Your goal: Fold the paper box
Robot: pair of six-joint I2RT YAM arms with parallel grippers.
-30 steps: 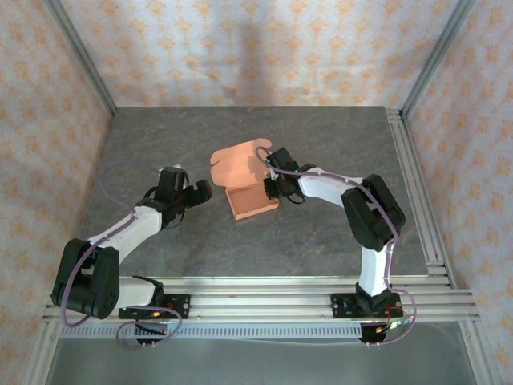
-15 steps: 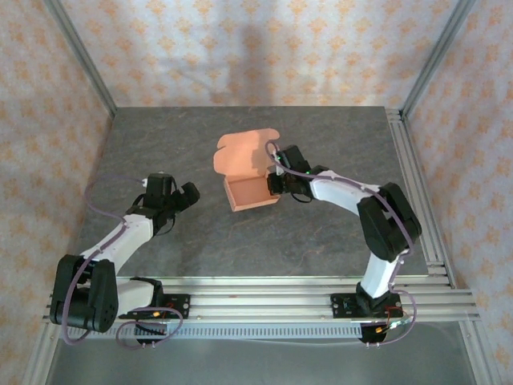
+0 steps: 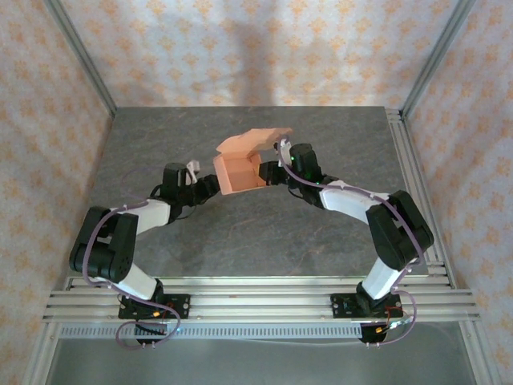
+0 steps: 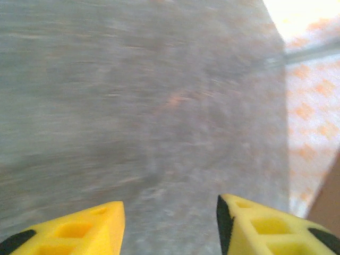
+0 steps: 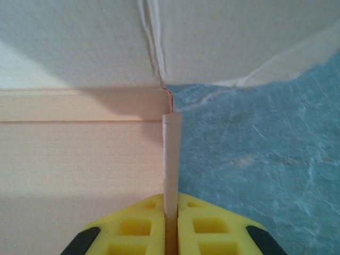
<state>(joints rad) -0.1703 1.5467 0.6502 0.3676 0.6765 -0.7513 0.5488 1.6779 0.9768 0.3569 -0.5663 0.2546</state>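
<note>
Paper box (image 3: 237, 170): salmon-orange, plain. Bench (image 3: 264, 233): dark grey, mottled like stone. Walls (image 3: 200, 48), top of frame: cream paper with a repeating orange floral motif. Arms (image 3: 345, 196): white links, black joints. Left pincer (image 4: 170, 204) and right pincer (image 5: 171, 204): yellow fingers, black patches.

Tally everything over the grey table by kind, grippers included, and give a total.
Salmon-orange thin card paper box: 1
Yellow-fingered two-finger grippers: 2 (left gripper, right gripper)
Total: 3

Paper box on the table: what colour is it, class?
The paper box is salmon-orange, clearest in the top external view.
</note>
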